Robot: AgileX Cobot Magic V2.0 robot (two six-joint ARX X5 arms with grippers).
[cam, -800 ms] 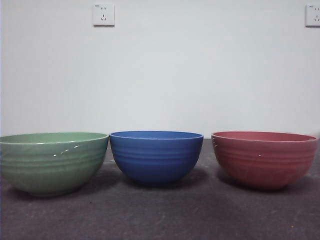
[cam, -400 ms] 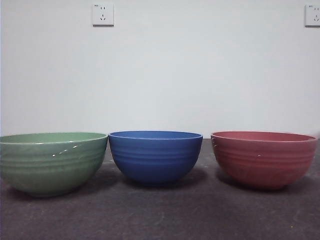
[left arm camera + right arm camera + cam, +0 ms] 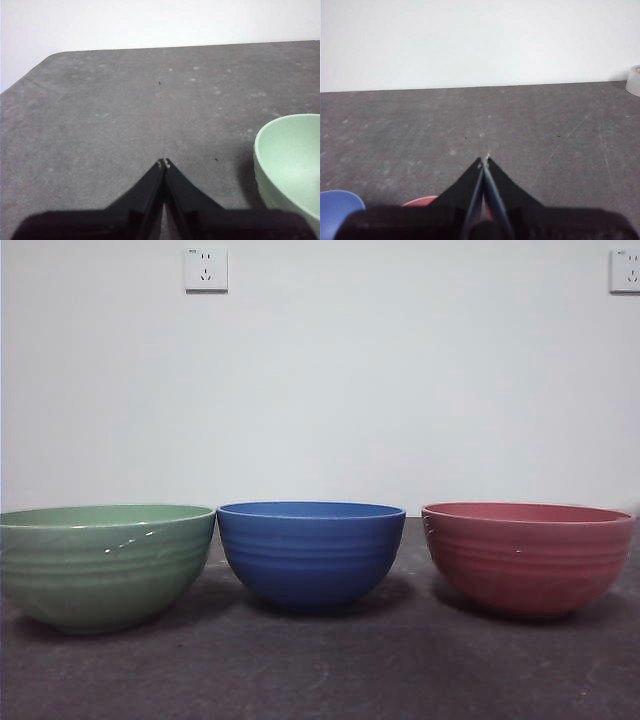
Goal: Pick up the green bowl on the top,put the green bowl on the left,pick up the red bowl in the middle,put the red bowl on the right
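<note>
Both tools [image 3: 163,162] [image 3: 485,159] closed, bowls [image 3: 105,565] [image 3: 527,557] upright

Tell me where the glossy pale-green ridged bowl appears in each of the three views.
Front view: the glossy pale-green ridged bowl stands at the left end of the row.
Left wrist view: its rim and inside show beside the shut left gripper.
Right wrist view: not in it.
Shared landmark: the grey table.

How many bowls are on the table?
3. The green bowl stands on the left, the blue bowl in the middle, and the red bowl on the right, all upright in a row. No others show in any view.
</note>
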